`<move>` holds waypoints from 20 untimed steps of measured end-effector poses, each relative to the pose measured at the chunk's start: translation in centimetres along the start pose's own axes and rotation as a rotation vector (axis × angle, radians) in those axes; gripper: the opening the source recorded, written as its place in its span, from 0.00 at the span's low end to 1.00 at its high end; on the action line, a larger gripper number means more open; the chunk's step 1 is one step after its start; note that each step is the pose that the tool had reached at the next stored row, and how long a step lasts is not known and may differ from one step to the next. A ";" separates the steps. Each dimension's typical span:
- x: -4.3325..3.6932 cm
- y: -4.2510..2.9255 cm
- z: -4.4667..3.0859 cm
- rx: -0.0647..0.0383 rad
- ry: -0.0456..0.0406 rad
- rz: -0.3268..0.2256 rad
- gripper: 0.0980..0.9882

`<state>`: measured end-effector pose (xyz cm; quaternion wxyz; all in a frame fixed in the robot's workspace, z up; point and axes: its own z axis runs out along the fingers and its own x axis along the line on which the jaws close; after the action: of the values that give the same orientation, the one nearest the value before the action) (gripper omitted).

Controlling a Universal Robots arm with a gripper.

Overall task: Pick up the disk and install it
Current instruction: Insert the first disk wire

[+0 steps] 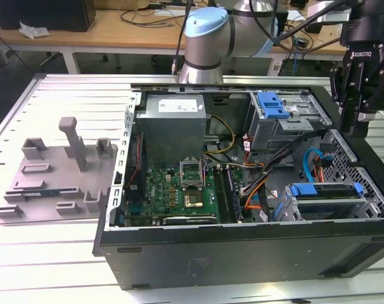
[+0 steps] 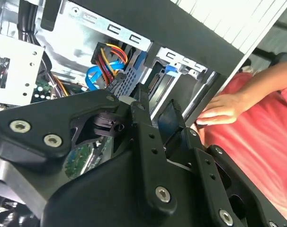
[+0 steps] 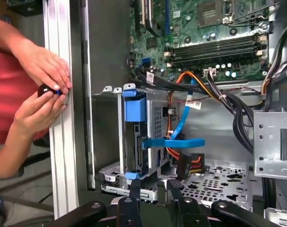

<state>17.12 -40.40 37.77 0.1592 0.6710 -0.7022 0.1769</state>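
- One disk (image 1: pixel 325 194) is what matters, and you will find it low on the exterior view's right. It stands on edge in the drive cage (image 1: pixel 368 180) of the open computer case (image 1: pixel 243 253), which rests on its side on the desk (image 1: pixel 46 266).
- With its blue frame tucked inside the cage, the disk looks seated already rather than set out for lifting.
- Your pincer (image 1: pixel 357 123) hangs over that same corner, high on the exterior view's right and apart from the disk. Its fingers are spread and nothing is between them.
- In the first wrist view the disk (image 3: pixel 134 139) stands edge-on in the cage with blue clips at both ends. The pincer (image 3: pixel 154 189) is lined up nearly straight ahead of it, probably so the fingers can meet the frame squarely.
- A blue ribbon cable (image 3: pixel 174 142) and a red-and-yellow power plug (image 3: pixel 188 165) hang just beside the cage. You cannot tell whether either is plugged in.
- A person's hands (image 3: pixel 37 111) work at the case's outer wall, pinching a small dark part. They are close to the pincer's side of the case.
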 end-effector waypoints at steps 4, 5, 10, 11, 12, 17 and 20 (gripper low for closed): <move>-0.25 0.01 0.47 -0.039 0.0029 0.076 0.29; -0.28 0.02 0.54 -0.045 0.0033 0.087 0.29; -0.95 0.14 0.64 -0.049 0.0057 0.122 0.29; -1.32 0.23 0.55 -0.046 0.0081 0.123 0.29; -1.60 0.29 0.50 -0.046 0.0094 0.123 0.29; -2.74 0.38 0.90 -0.046 0.0103 0.123 0.29; -3.12 0.40 1.62 -0.046 0.0104 0.123 0.29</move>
<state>16.89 -38.37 34.89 0.1670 0.6219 -0.7451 0.1738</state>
